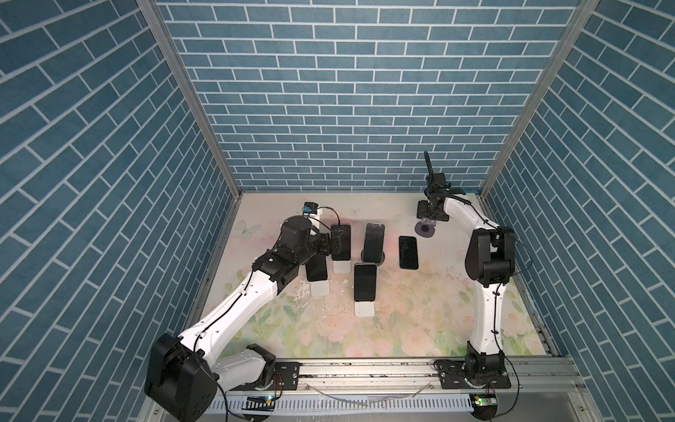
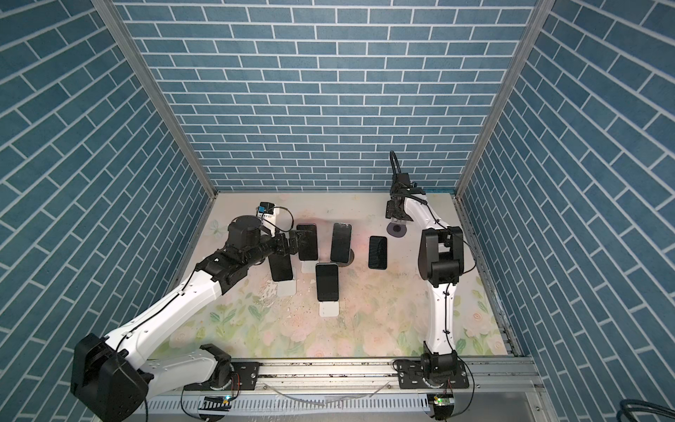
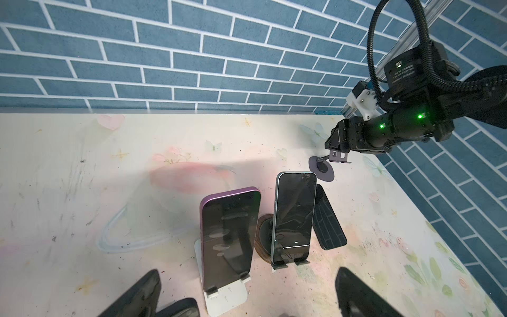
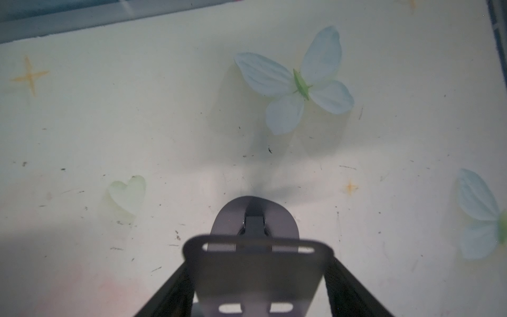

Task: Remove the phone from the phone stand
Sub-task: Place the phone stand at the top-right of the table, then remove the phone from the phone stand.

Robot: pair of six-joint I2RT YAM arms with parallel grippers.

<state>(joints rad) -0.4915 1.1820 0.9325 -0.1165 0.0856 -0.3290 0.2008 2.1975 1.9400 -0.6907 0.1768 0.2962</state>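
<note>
At far right, right claw [image 4: 259, 271] straddles stand [image 4: 225, 222], grip unclear; left claw [image 3: 248, 271] wide, purple phone [image 3: 230, 236] just ahead.

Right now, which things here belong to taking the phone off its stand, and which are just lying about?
In the job: purple phone; its white stand; left gripper, open before it.
Lying about: black phone lying flat; empty purple stand at the right gripper.

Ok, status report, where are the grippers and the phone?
Left gripper open, facing the purple phone, which sits on its white stand. Right gripper around the empty stand, grip unclear. Black phone flat on the table. Nothing blocking.
</note>
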